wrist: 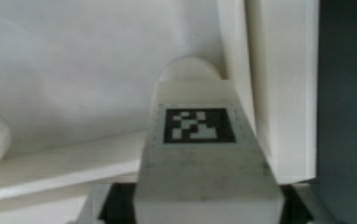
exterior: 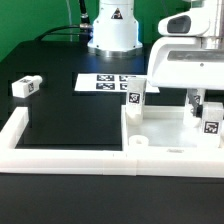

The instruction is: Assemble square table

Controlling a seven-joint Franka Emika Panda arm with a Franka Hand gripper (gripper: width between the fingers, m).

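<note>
**Parts count, exterior view**

I count 3 legs: first leg (exterior: 25, 86), second leg (exterior: 135, 97), third leg (exterior: 210, 124). Tabletop (exterior: 165, 130): 1. Border wall (exterior: 60, 152): 1. Marker board (exterior: 100, 83): 1. Pincer (exterior: 195, 103): 1 (mine, obviously).

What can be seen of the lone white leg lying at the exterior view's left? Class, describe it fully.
The leg is a short, blocky white piece, seemingly plastic, with a black-and-white tag on the end toward the exterior view's right. It lies on its side on the black table, touching nothing else, clear of the white border wall and the marker board.
</note>
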